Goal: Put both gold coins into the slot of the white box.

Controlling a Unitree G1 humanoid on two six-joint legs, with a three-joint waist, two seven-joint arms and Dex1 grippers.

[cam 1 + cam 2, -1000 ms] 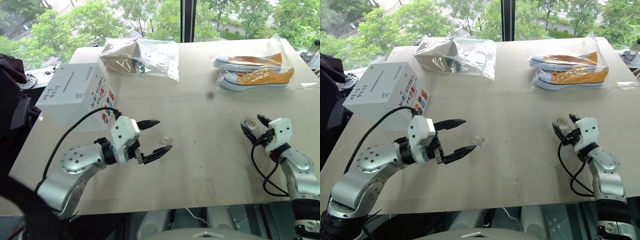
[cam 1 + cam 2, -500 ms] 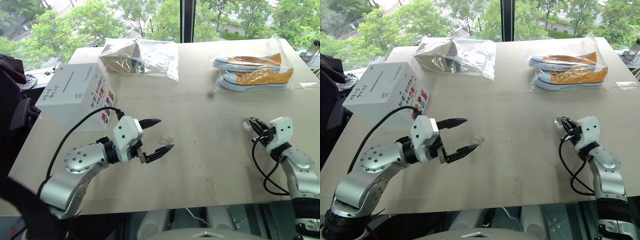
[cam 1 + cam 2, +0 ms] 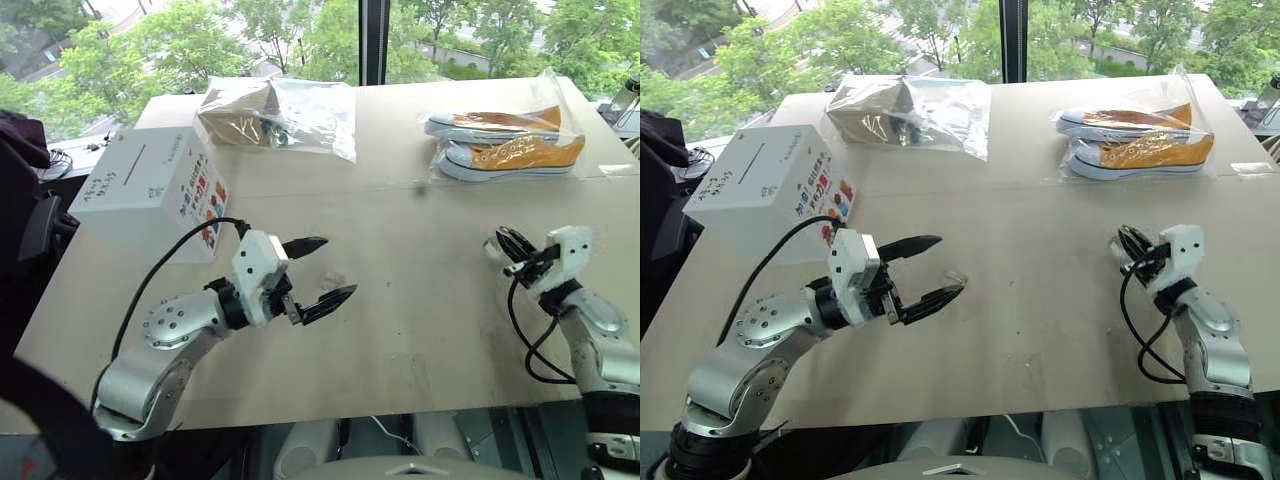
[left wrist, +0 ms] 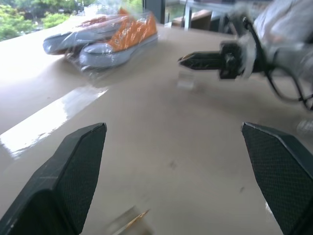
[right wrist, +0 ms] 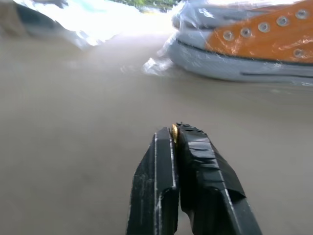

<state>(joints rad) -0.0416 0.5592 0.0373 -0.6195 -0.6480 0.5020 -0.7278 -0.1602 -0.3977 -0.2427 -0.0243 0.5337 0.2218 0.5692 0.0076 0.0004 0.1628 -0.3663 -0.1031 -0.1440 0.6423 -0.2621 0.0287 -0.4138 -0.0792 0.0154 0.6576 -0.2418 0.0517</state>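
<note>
Since a second back: right gripper went from spread to pressed together, now pinching one gold coin at the fingertips, lifted a bit off table near its right edge. Left gripper edged slightly toward centre, fingers spread wide, holding nothing, hovering over table's middle-left. Second coin: thin gold edge low in left wrist view, lying on table beneath the left gripper by a clear case; exact spot hard to tell. One small clear case on table between left fingertips in head view. One white box at far left edge, one slot on its top face, printed side facing table centre. Two clear bags at back: one with brown item, one with two orange sneakers.
</note>
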